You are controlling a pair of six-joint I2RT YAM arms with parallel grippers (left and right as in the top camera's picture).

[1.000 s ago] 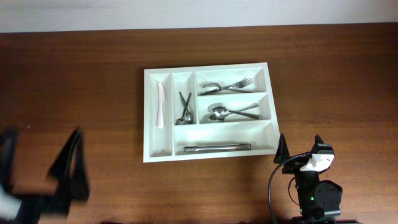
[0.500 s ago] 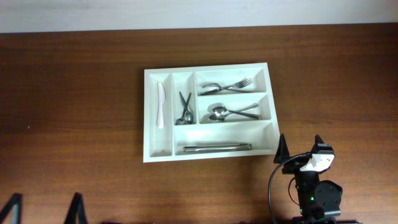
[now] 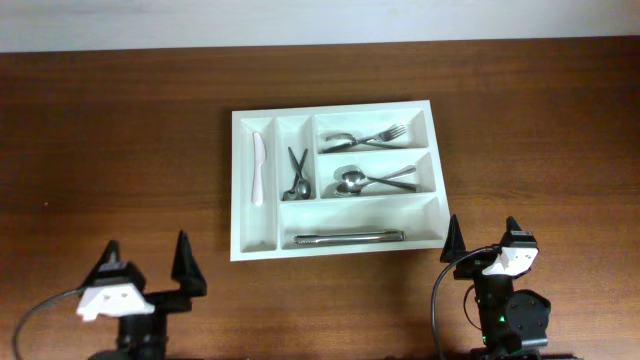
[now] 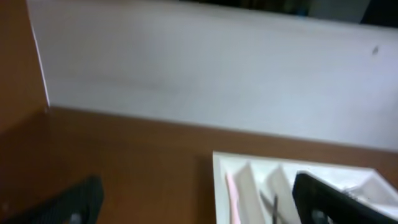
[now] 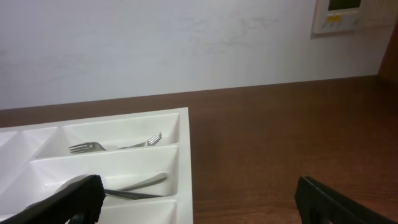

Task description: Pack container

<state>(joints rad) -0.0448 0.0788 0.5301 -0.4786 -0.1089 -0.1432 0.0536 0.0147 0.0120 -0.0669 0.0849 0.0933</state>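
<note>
The white cutlery tray (image 3: pixel 256 232) lies in the middle of the table. It holds a white knife (image 3: pixel 258 168) and dark small cutlery (image 3: pixel 297 175) in the narrow compartments. Forks and spoons (image 3: pixel 365 138), more spoons (image 3: pixel 370 180) and metal tongs (image 3: pixel 348 238) lie in the wide ones. My left gripper (image 3: pixel 147 262) is open and empty, front left of the tray. My right gripper (image 3: pixel 482 245) is open and empty, just off the tray's front right corner. The left wrist view is blurred; the tray (image 4: pixel 249 180) shows ahead of the left gripper (image 4: pixel 205 208). In the right wrist view the tray (image 5: pixel 180 134) is to the left of the right gripper (image 5: pixel 199 205).
The brown wooden table (image 3: pixel 120 150) runs to a pale wall (image 5: pixel 155 50) at the back. A white wall panel (image 5: pixel 339 15) hangs at the upper right in the right wrist view. Black cables trail from both arms at the front edge.
My left arm swung from the far left edge down out of view and now sits front left of the tray, fingers open. The right arm and the tray have not moved.
</note>
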